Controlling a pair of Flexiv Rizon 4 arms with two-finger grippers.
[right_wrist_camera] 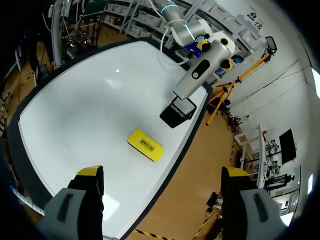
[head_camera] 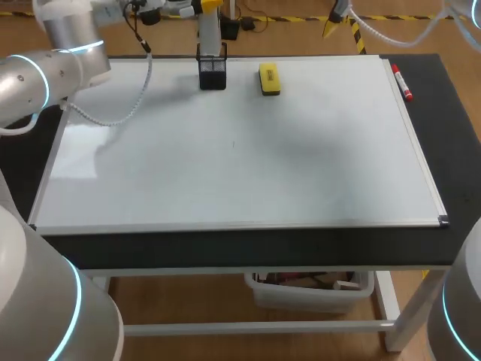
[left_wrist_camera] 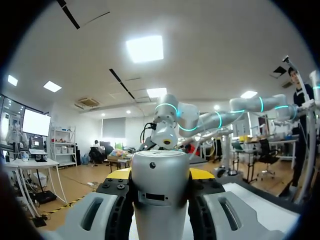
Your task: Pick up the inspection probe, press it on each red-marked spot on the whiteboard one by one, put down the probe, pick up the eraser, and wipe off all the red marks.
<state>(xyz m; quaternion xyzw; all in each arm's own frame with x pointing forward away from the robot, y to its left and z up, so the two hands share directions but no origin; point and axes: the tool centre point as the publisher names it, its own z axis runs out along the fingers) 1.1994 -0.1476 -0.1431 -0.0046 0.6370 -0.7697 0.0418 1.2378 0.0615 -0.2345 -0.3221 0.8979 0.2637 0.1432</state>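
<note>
Firstly, head view: the whiteboard (head_camera: 225, 165) lies flat on the dark table (head_camera: 225, 248) and covers most of it. A black mesh holder (head_camera: 213, 73) stands at the whiteboard's far edge, just left of the middle. The silver inspection probe (head_camera: 209, 34) stands upright in it, its lower end inside the mesh. The left gripper (head_camera: 210, 6) is at the probe's upper end, and a yellow fingertip of it can be made out from here. The yellow eraser (head_camera: 269, 78) lies flat near the same far edge, close to the holder on its right-hand side and not touching it. A red marker (head_camera: 401, 83) lies along the right edge near the far right corner. Left wrist view: the left gripper (left_wrist_camera: 160, 175) has the probe's (left_wrist_camera: 160, 192) rounded body between its fingers, which are closed against it from both sides. Right wrist view: the right gripper (right_wrist_camera: 162, 175) hangs above the whiteboard's (right_wrist_camera: 90, 110) far edge with its fingers spread wide and nothing between them. Ahead of it lie the eraser (right_wrist_camera: 145, 145) and then the holder (right_wrist_camera: 177, 112). The probe (right_wrist_camera: 197, 75) rises from the holder into the left gripper (right_wrist_camera: 216, 47).
</note>
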